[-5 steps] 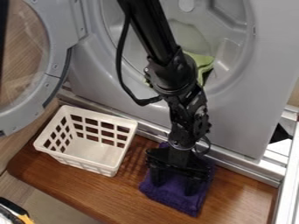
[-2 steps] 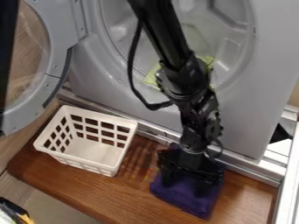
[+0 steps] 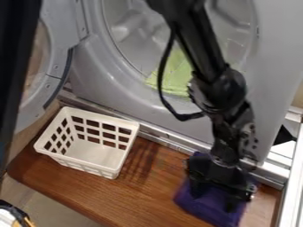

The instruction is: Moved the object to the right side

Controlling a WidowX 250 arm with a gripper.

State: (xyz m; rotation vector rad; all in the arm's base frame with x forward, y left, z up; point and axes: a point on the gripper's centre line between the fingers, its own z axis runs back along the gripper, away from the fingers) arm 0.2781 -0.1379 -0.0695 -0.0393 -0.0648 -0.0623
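Observation:
The gripper [image 3: 215, 197] hangs at the lower right over the wooden surface, pointing down onto a purple cloth [image 3: 198, 205]. Its two fingers stand apart, with tips against the cloth and purple fabric showing between them. Part of the cloth is hidden under the gripper body, and some spreads out behind and in front of it. The cloth lies to the right of the white basket, apart from it.
A white slatted basket [image 3: 95, 153] stands on the left of the wooden board [image 3: 145, 186]. Behind is a grey washer front [image 3: 95, 73] with its round door [image 3: 50, 84] swung left. A green cloth [image 3: 177, 75] lies in the drum opening. Metal rails run along the back and right.
The arm and gripper have shifted right and slightly toward the front, and the purple cloth has slid along with them. More of the green cloth shows. The basket stayed put.

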